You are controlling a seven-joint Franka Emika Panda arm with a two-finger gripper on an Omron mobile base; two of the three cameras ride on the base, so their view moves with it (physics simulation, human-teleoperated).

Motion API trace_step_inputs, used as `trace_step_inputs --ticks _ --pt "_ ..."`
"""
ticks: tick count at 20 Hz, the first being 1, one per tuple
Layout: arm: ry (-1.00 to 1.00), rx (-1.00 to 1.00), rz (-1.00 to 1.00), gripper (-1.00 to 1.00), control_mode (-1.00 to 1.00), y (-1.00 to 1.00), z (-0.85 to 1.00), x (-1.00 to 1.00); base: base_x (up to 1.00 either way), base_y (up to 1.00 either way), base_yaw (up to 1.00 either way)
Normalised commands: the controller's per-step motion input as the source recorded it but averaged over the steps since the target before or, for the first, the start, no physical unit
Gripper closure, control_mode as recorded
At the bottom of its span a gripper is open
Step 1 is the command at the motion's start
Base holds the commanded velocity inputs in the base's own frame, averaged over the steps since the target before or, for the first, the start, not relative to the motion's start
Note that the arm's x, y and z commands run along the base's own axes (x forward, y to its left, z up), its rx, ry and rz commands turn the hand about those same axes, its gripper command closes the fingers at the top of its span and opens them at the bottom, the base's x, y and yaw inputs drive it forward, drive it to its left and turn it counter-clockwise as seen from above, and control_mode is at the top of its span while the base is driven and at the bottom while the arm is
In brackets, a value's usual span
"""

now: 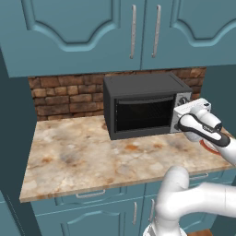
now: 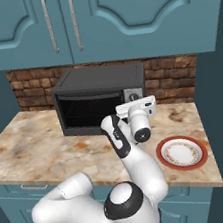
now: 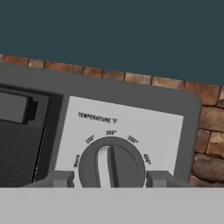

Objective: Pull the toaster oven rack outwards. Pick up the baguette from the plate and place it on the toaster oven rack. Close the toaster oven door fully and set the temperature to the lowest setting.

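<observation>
From my left base camera I see the boxy black toaster oven (image 1: 146,105) standing on the mottled beige stone table (image 1: 83,156) against the red brick back wall (image 1: 64,97). Its wide black-framed glass door (image 1: 144,115) is closed. My white arm's hand (image 1: 196,119) sits right at the silver control panel (image 1: 181,108) on the oven's right end; I cannot see how the jaws stand. A sliver of the orange-red plate rim (image 1: 210,147) peeks from under my forearm. Teal cabinets (image 1: 115,32) hang overhead.
</observation>
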Motion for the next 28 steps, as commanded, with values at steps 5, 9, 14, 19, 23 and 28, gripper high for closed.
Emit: trace_step_inputs --ticks 5,9,14,19,23,28 --pt "-0.05 -0.16 0.07 1.0 -1.0 0.0 -0.04 0.0 0.0 0.0 0.0" --pt "-0.12 -0.2 0.07 1.0 -1.0 0.0 -0.07 -0.05 0.0 0.0 0.0" --pt "-0.08 -0.19 0.09 1.0 -1.0 -0.02 -0.08 -0.05 0.0 0.0 0.0" --pt "0.1 -0.14 0.13 1.0 -1.0 -0.23 0.1 0.02 0.0 0.0 0.0" --pt "0.27 -0.09 0.14 1.0 -1.0 -0.2 0.14 0.05 0.0 0.0 0.0" --pt "0.18 -0.14 0.12 1.0 -1.0 -0.03 0.0 0.01 0.0 0.0 0.0"
